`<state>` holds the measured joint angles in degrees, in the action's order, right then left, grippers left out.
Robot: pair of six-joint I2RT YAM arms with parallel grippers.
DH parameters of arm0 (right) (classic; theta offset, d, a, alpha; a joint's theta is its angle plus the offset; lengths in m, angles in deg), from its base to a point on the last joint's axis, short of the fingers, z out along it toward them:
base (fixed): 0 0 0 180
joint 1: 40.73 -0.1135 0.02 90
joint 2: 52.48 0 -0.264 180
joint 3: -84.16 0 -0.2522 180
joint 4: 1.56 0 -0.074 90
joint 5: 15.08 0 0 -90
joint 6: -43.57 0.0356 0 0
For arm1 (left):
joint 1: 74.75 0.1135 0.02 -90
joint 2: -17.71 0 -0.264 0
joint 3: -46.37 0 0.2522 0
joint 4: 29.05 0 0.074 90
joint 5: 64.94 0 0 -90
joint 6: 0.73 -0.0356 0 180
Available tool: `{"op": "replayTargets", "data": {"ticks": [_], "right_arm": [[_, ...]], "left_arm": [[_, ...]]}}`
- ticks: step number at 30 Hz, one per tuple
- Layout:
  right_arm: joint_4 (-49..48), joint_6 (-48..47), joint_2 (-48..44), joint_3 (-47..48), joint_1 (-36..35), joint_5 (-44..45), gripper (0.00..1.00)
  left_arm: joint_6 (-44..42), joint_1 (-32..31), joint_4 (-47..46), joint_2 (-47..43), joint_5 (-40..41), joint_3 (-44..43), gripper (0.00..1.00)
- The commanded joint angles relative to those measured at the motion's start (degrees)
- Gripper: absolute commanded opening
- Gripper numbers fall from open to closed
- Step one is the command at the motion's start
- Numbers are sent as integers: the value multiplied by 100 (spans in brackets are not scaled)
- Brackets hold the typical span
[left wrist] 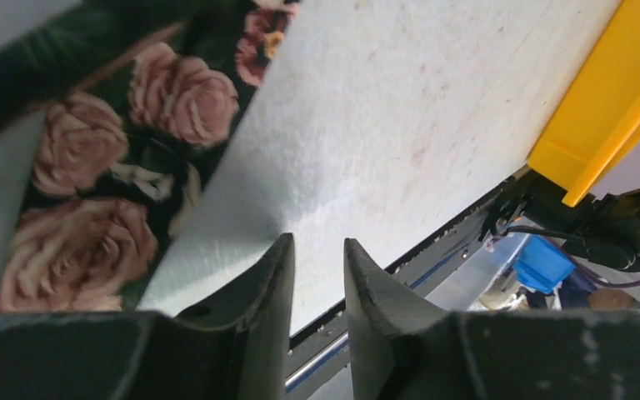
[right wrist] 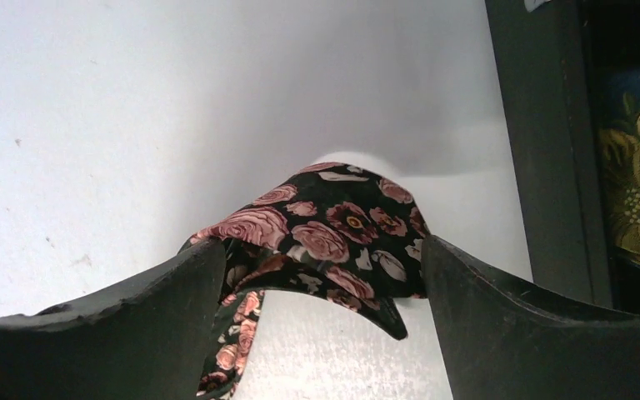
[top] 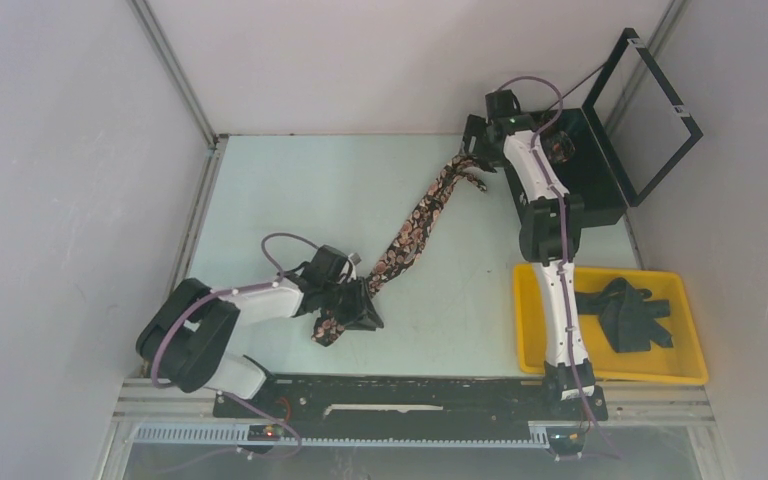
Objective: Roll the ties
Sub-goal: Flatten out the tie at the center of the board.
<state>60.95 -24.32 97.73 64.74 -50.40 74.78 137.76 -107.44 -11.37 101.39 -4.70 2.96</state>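
Right gripper [right wrist: 323,246] spread wide, far end of the rose-patterned tie [top: 415,225] between its fingers. Left gripper [left wrist: 318,246] nearly closed (nothing pinched) beside the near end; tie lies diagonally across table [top: 290,190].

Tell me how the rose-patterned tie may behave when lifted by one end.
Probably floppy: the rose-patterned tie lies in a wavy line on the table, one end buckled into a fold. It likely sags when lifted and bunches if pushed.
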Motion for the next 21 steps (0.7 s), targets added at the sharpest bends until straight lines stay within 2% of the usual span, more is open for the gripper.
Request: {"op": "replayTargets", "data": {"ticks": [1,5,11,14,17,21], "right_arm": [[-540,-7,-849,-225,-198,201,90],[-430,-176,-1555,-915,-366,338,91],[-57,-240,-2514,-1922,-589,380,92],[-306,-155,-3193,-2908,-664,424,92],[-794,-120,-3824,-3895,-675,307,92],[-782,-76,-4248,-4462,-630,313,92]], "left_arm": [[-280,-211,1313,-621,902,-944,35],[-539,-212,1683,-451,1485,-1959,42],[-929,-210,1991,638,1806,-3628,46],[-1065,-204,2210,1245,1950,-4275,47],[-1171,-203,2403,1935,2006,-4728,46],[-1228,-188,2539,2504,2092,-4915,44]]}}
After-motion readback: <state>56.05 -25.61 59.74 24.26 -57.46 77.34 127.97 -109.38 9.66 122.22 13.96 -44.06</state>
